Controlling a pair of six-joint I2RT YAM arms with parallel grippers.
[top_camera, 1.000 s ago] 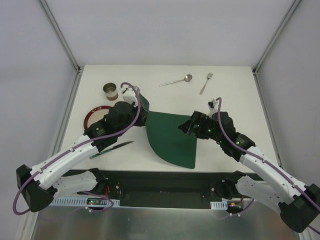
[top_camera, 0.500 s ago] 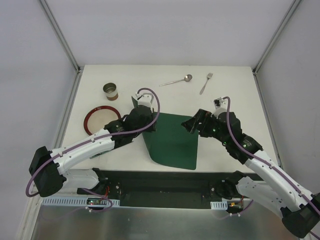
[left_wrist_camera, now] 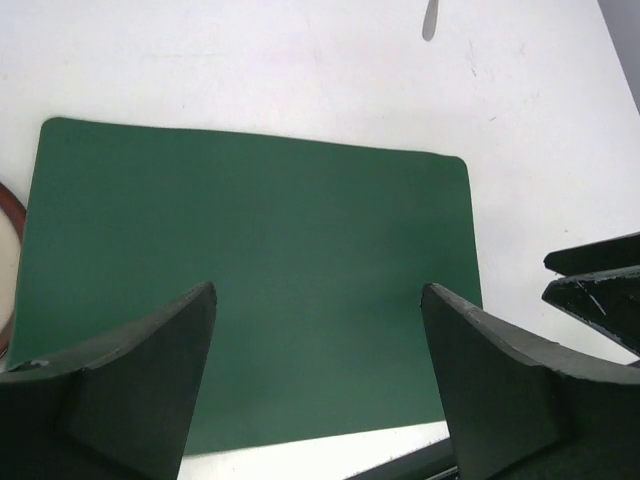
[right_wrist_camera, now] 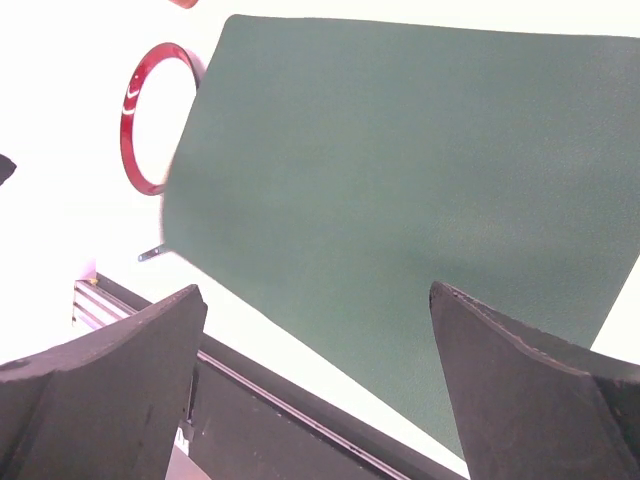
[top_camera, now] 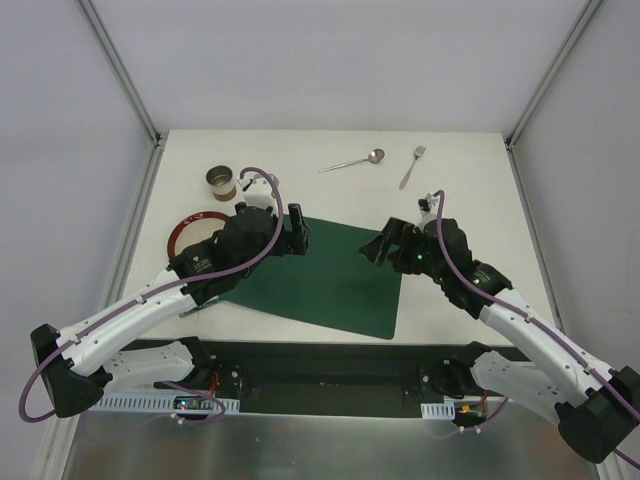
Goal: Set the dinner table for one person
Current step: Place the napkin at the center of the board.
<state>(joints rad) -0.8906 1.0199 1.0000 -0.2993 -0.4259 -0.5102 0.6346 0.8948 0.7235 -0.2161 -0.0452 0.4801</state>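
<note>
The dark green placemat point(top_camera: 320, 280) lies flat and unfolded on the white dinner table point(top_camera: 460, 200), close to its near edge. My left gripper point(top_camera: 298, 232) hovers open over the mat's far left corner, and nothing is between its fingers. In the left wrist view the mat point(left_wrist_camera: 250, 250) fills the space beneath the open left gripper point(left_wrist_camera: 318, 292). My right gripper point(top_camera: 378, 247) is open too, above the mat's far right part. The right wrist view shows the mat point(right_wrist_camera: 400, 150) under the empty right gripper point(right_wrist_camera: 318, 292).
A red-rimmed plate point(top_camera: 190, 232) sits left of the mat, partly under the left arm. A small cup point(top_camera: 222, 181) stands behind it. A spoon point(top_camera: 355, 160) and a fork point(top_camera: 411, 165) lie at the back of the table. Metal frame rails point(top_camera: 140, 230) edge the table.
The left gripper was shut on the folded-over placemat. It has spread the mat out to the left, opened and let go. The mat now lies flat. The right gripper has barely moved.
</note>
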